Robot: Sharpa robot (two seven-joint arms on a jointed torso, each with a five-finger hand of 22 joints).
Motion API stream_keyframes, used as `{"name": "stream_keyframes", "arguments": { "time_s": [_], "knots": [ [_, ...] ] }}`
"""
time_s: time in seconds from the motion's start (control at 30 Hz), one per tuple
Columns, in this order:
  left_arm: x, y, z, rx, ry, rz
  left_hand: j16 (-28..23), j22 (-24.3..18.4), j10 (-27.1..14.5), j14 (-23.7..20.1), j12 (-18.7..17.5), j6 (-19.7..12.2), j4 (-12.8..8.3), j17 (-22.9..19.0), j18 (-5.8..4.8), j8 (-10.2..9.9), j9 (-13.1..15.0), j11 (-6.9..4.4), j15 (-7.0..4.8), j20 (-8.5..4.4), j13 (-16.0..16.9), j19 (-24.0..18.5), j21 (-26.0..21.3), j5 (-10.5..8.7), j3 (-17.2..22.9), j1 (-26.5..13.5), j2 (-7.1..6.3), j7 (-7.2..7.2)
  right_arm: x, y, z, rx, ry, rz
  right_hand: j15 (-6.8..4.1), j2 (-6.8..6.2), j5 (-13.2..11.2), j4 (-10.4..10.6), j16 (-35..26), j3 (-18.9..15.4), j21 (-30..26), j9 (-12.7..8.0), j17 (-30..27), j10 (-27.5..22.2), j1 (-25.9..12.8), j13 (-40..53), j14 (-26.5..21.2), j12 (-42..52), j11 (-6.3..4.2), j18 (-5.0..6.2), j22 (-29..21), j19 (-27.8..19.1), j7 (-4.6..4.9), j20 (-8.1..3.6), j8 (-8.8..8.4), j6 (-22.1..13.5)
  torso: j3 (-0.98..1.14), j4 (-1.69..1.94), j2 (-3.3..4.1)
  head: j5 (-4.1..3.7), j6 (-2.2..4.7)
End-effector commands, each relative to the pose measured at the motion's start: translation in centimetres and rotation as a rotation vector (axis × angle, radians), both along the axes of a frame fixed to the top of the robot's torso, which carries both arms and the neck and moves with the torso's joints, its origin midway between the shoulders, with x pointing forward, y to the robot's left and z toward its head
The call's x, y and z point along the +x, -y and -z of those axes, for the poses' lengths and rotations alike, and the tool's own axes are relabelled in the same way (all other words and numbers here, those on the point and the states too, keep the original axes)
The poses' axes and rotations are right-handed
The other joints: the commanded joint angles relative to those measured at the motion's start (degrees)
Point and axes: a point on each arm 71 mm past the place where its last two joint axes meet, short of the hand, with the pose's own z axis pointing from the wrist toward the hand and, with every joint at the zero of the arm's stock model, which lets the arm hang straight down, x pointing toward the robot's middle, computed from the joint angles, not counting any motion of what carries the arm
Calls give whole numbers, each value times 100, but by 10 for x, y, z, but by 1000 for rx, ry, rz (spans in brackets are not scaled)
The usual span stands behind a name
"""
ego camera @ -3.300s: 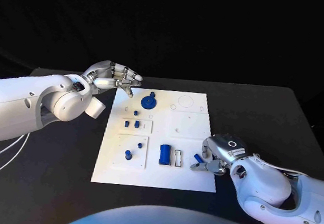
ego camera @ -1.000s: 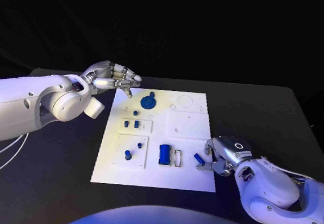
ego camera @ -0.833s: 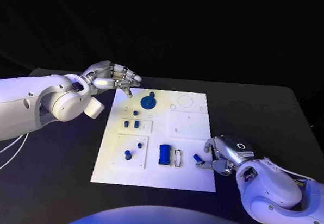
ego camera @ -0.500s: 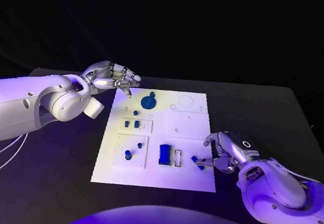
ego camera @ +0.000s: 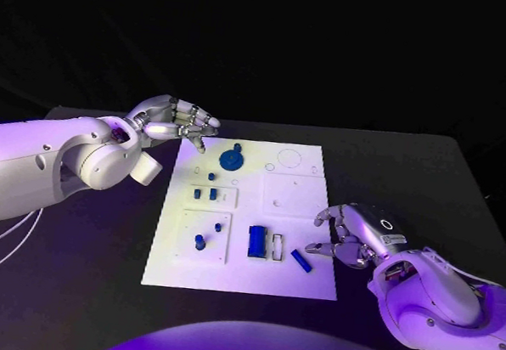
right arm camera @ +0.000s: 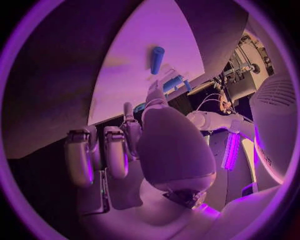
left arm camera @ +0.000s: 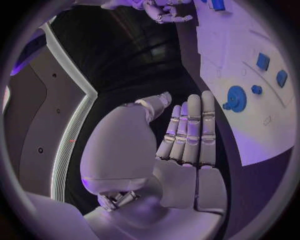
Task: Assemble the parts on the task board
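The white task board (ego camera: 284, 281) lies in the middle of the black table. A small blue peg (ego camera: 301, 260) lies loose and slanted on the board near its right front, also seen as the blue peg (right arm camera: 157, 59). My right hand (ego camera: 351, 235) hovers just right of the peg with fingers spread, not touching it; my right hand (right arm camera: 144, 145) holds nothing. My left hand (ego camera: 173, 120) hangs over the board's far left corner, empty, its fingers (left arm camera: 190, 130) side by side. A blue gear (ego camera: 232, 157) sits near that corner, shown too as the gear (left arm camera: 236, 98).
A blue block (ego camera: 256, 241) stands beside a white slot piece (ego camera: 277, 245) left of the peg. Small blue pieces (ego camera: 206, 194) sit in the left panels, with another piece (ego camera: 200, 241) farther from me. Black table (ego camera: 424, 186) surrounds the board.
My right hand has let go of the blue peg, which now lies on the board, and the hand has drawn back a little to the right. The left hand has stayed put.
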Motion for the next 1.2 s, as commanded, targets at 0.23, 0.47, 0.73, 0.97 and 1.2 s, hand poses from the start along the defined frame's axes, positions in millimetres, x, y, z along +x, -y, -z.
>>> {"name": "stream_keyframes", "arguments": {
  "time_s": [0.23, 0.47, 0.73, 0.97, 1.2],
  "knots": [
    [0, 2, -1, -3, 5, 10, 34, 8, -21, -10, 21, -38, -33, 6, 83, 38, -7, -1, -19, 7, -7, 44, -4, 29, 7, 66, 4, -8, -3, -3, 1, -16, 0, -46, -49, -432, -15, 9, 35, -390, 54, -54, 1506, 161, -160, 176, 602, 405, -121, -95, 1471, 552, -148, -72, 167, 827, 6, 3, 1, 6, 0],
    [0, 2, -1, -3, 5, 11, 34, 8, -21, -10, 21, -38, -33, 6, 83, 38, -7, -1, -19, 7, -7, 44, -4, 29, 7, 66, 4, -8, -6, -6, 2, -1, -9, -67, -38, -420, -14, 11, 35, -201, 194, -7, 1506, 424, -178, 556, 602, 781, -88, -124, 1509, 602, -121, -69, 82, 752, 2, 1, -3, 7, 0],
    [0, 2, -1, -3, 5, 11, 34, 8, -21, -10, 21, -38, -33, 6, 83, 38, -7, -1, -19, 7, -7, 44, -4, 29, 7, 66, 4, -8, -6, -7, 5, -11, -34, -58, 10, -670, -14, 10, 35, -229, 194, 6, 1506, 305, -261, 388, 602, 599, -36, -124, 1509, 602, -48, -38, -101, 548, 6, 2, 0, 6, 0],
    [0, 3, -1, -4, 5, 12, 34, 8, -21, -10, 21, -38, -33, 6, 83, 38, -7, -1, -19, 7, -7, 44, -4, 29, 7, 66, 4, -8, -8, -11, 6, -10, -38, -85, 52, -741, -14, 19, 35, -236, 160, 47, 1506, 289, -696, 378, 602, 575, 2, -117, 1500, 590, -18, 12, -169, 562, 3, 2, -1, 5, 0],
    [0, 3, 0, -4, 5, 13, 34, 8, -21, -10, 21, -38, -33, 6, 83, 38, -7, -1, -19, 7, -7, 44, -4, 29, 7, 66, 4, -8, -8, -11, 5, 17, -22, -75, -93, -813, -1, 38, 35, -88, 194, 390, 1506, 529, -1979, 777, 602, 967, -174, -124, 1509, 602, -232, -93, 207, 1123, 5, 3, -3, 2, 0]
  ]
}}
